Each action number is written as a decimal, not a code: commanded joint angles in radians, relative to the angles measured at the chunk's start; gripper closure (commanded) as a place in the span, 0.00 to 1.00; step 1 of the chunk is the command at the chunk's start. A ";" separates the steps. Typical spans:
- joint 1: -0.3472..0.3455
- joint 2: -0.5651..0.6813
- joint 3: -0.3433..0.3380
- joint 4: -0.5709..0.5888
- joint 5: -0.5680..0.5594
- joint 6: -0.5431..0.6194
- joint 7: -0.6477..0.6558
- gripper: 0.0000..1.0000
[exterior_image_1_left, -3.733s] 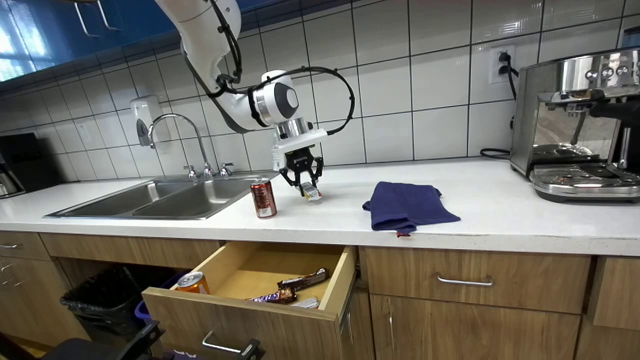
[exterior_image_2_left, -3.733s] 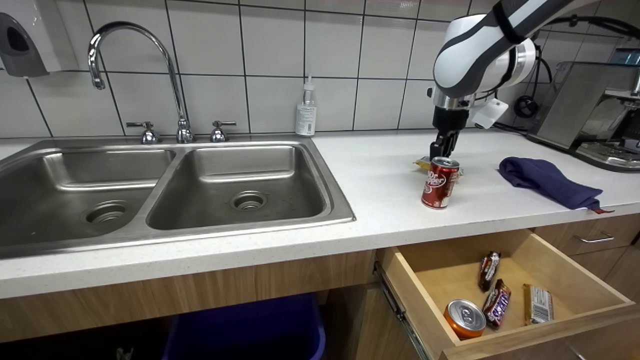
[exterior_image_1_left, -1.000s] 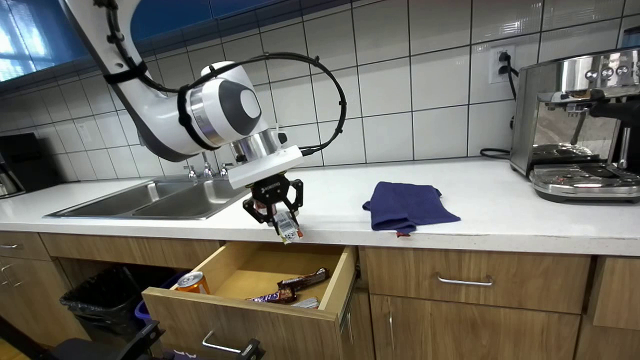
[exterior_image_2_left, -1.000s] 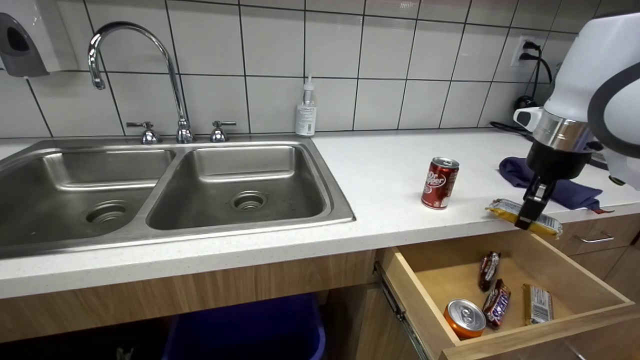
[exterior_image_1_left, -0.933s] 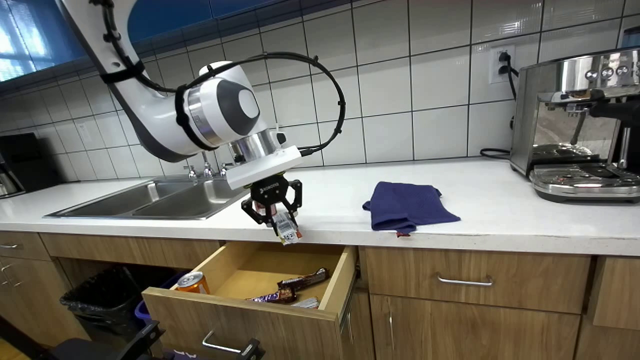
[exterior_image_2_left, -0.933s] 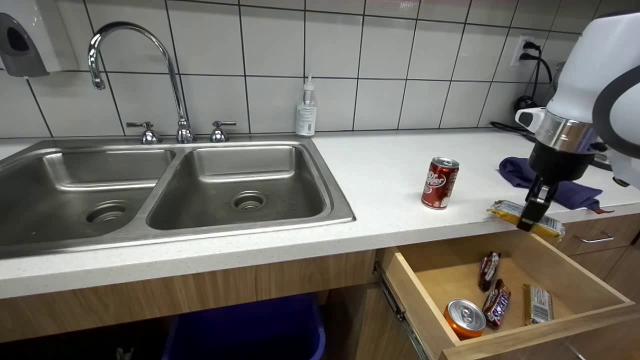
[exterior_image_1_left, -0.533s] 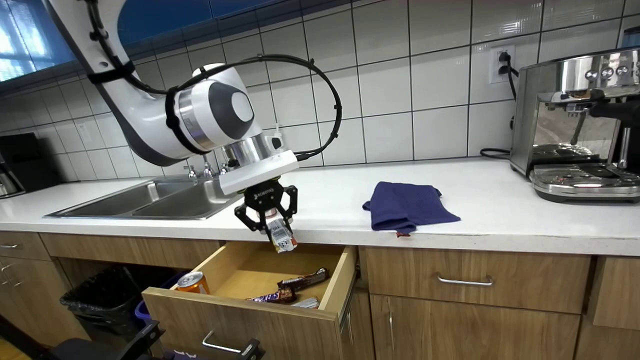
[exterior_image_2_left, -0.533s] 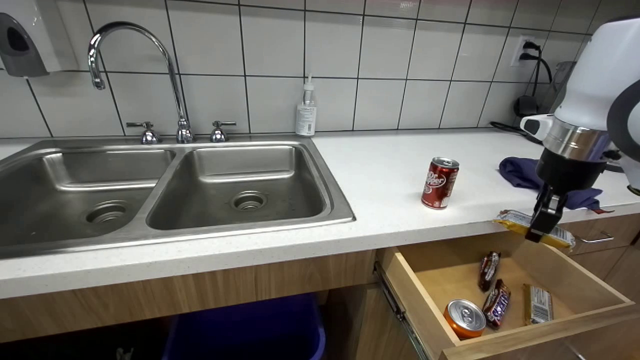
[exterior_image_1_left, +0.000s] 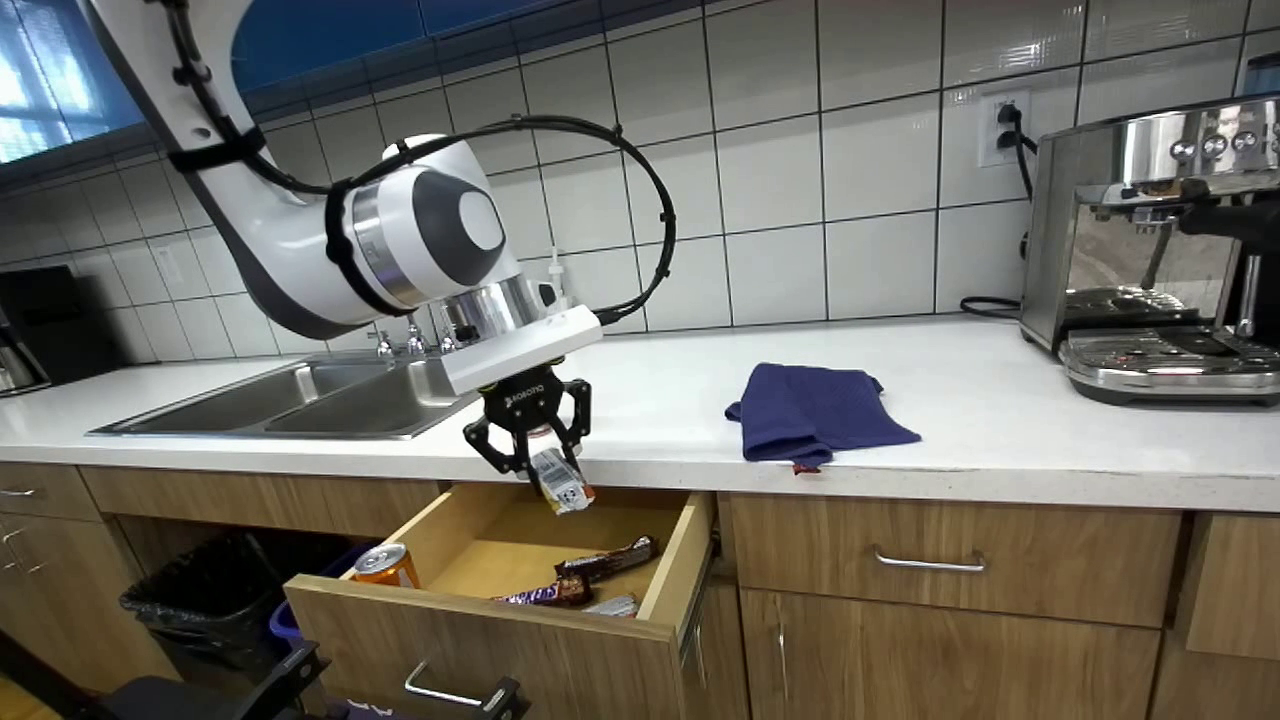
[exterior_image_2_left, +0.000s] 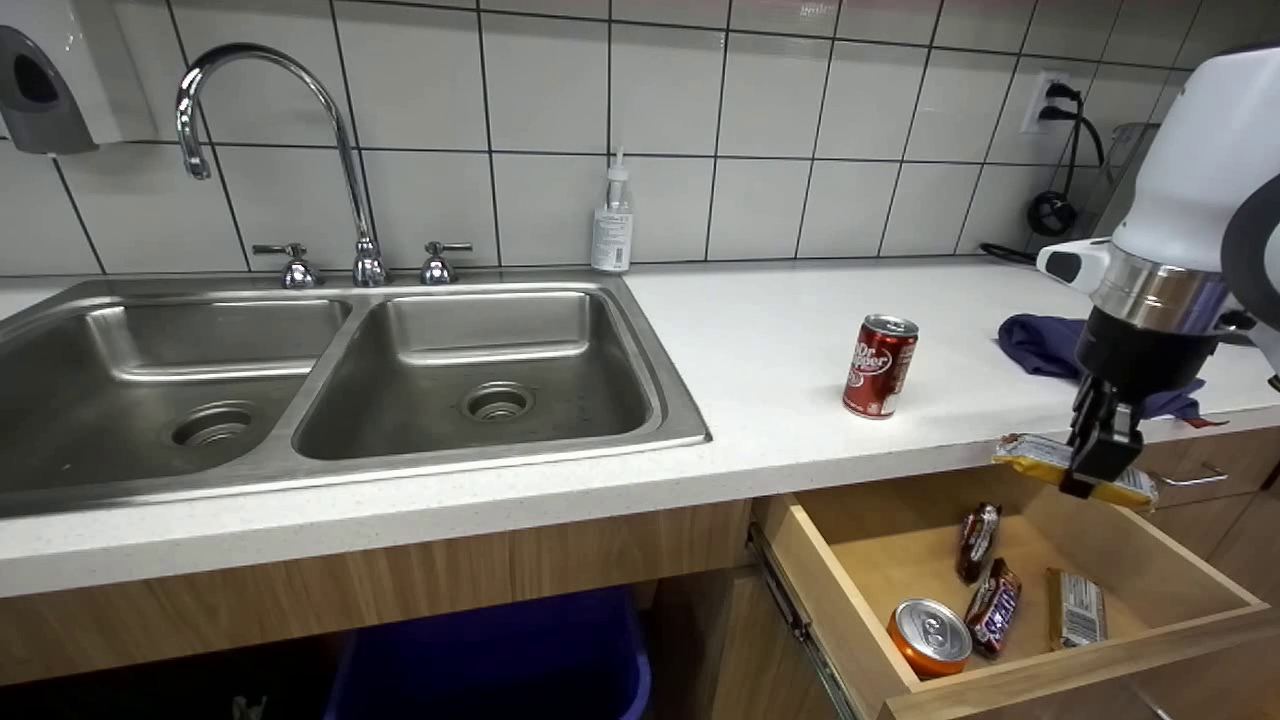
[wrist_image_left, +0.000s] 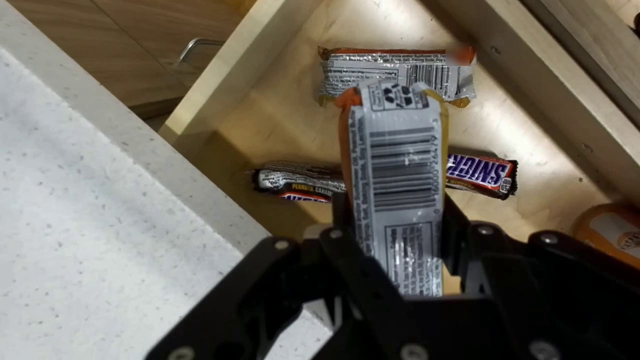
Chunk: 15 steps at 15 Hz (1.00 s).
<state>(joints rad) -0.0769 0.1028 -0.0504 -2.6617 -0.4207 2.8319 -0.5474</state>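
Note:
My gripper (exterior_image_1_left: 552, 468) is shut on a white-and-yellow wrapped bar (exterior_image_2_left: 1030, 457), held above the open wooden drawer (exterior_image_1_left: 480, 608) near the counter edge. In the wrist view the bar (wrist_image_left: 400, 165) is between the fingers, barcode side showing. In the drawer lie two Snickers bars, one (exterior_image_2_left: 978, 540) farther back and one (exterior_image_2_left: 993, 607) nearer the front. Beside them are another white-and-yellow wrapped bar (exterior_image_2_left: 1077, 607) and an orange can (exterior_image_2_left: 930, 637). A red Dr Pepper can (exterior_image_2_left: 880, 366) stands upright on the counter; an exterior view shows it mostly hidden behind the gripper.
A folded blue towel (exterior_image_1_left: 815, 410) lies on the white counter (exterior_image_1_left: 680, 420). A steel double sink (exterior_image_2_left: 690, 410) with a tall faucet (exterior_image_2_left: 360, 200) is beside it. A coffee machine (exterior_image_1_left: 1180, 250) stands at the far end. A black-lined bin (exterior_image_1_left: 215, 600) is under the counter.
The gripper has carried the wrapped bar off the counter, past the red can, to above the drawer. Over the last second it has sunk slightly and moved farther out over the drawer.

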 joint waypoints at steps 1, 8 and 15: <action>0.001 0.003 -0.001 0.010 -0.026 -0.017 -0.054 0.83; 0.008 0.050 -0.006 0.039 -0.080 -0.025 -0.052 0.83; 0.016 0.113 -0.016 0.084 -0.126 -0.028 -0.027 0.83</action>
<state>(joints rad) -0.0767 0.1880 -0.0514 -2.6182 -0.5128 2.8295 -0.5844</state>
